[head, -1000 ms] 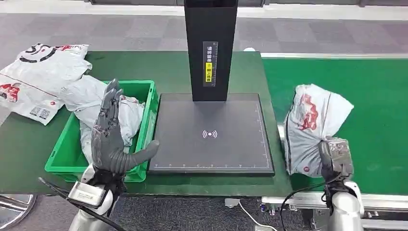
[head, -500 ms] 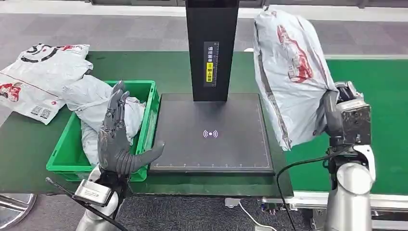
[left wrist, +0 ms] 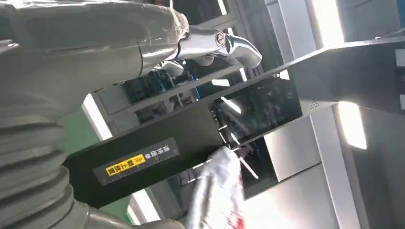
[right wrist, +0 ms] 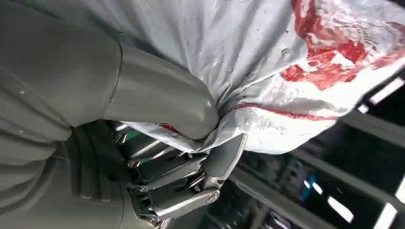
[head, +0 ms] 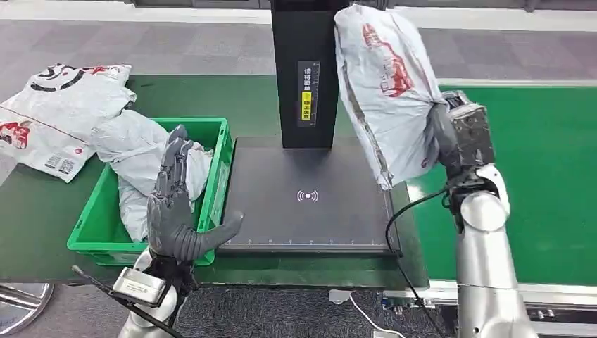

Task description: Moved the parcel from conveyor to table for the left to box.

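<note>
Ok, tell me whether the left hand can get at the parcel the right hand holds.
Probably not yet: the parcel hangs high in the right hand, across the scanner plate from the left hand.

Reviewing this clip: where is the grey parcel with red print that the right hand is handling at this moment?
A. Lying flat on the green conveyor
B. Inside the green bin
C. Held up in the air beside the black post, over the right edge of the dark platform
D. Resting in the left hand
C: the right hand grips the parcel raised next to the black post, above the platform edge, clear of the conveyor.
</note>
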